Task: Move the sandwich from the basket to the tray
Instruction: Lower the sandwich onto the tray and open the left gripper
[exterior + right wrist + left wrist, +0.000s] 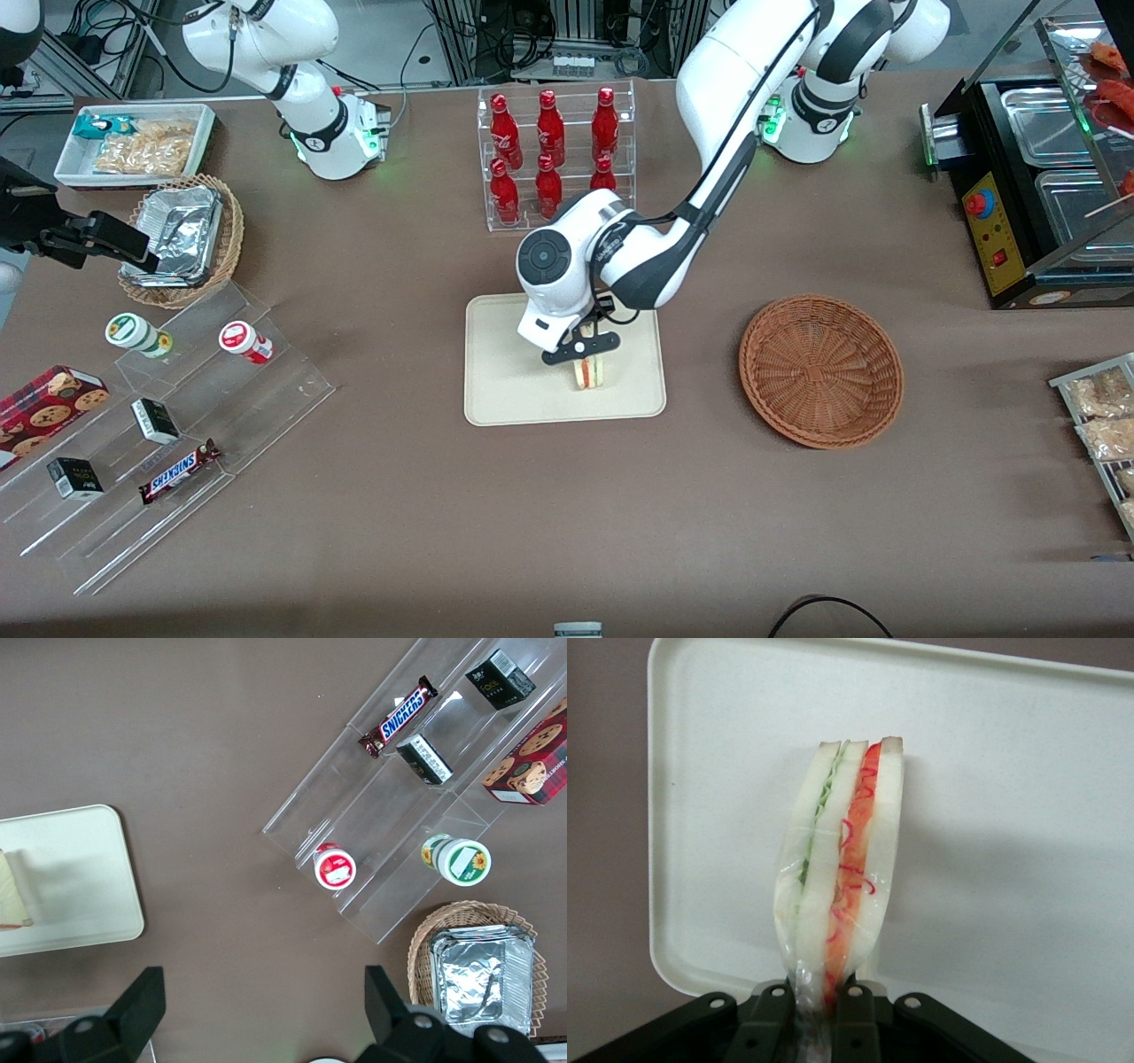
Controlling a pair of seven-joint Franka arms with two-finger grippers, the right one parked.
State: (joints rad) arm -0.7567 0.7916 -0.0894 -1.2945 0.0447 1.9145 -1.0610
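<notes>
Front view: the end effector (pixel 586 356) is hovering over the tray (pixel 505 390), clamping the sandwich (pixel 588 373) directly beneath it; the basket (pixel 821 369) is lying empty beside it.
Left wrist view: fingers (pixel 769 1020) are pinching the sandwich (pixel 842 868) upright against the tray (pixel 1010 815).
Remaining: releasing and withdrawing.

brown matte table (pixel 399 496), even overhead light. 1 clear acrylic rack (pixel 556 155) of red bottles, 1 stepped acrylic shelf (pixel 168 443) toward parked arm's end. black food warmer (pixel 1036 195) toward working arm's end.
</notes>
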